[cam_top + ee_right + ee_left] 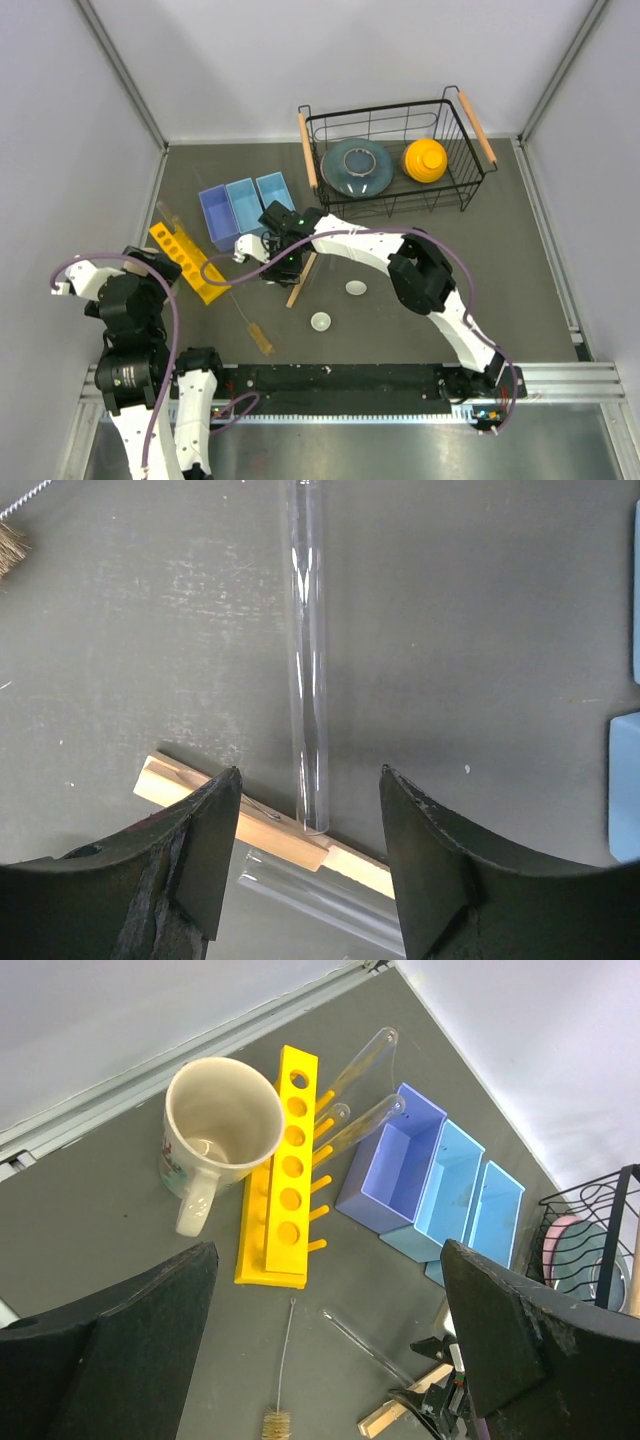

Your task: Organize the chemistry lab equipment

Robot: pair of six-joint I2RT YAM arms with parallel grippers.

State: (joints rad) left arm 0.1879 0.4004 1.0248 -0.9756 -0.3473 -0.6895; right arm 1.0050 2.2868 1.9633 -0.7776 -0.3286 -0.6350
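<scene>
The right gripper [308,780] hangs open astride a clear tube [308,650] whose end lies across the stick [275,836], while the left gripper [328,1252], also open, hovers near the yellow rack [275,1175].

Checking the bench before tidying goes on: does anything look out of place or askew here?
Yes. A clear glass test tube lies flat on the grey table, its end crossing the tan wooden stick, rather than standing in the yellow rack like other tubes. Nothing looks spilled or broken.

White arm links [350,240], black joints [420,272], lilac cables [174,325]; matte black wedge fingers [440,870].
</scene>
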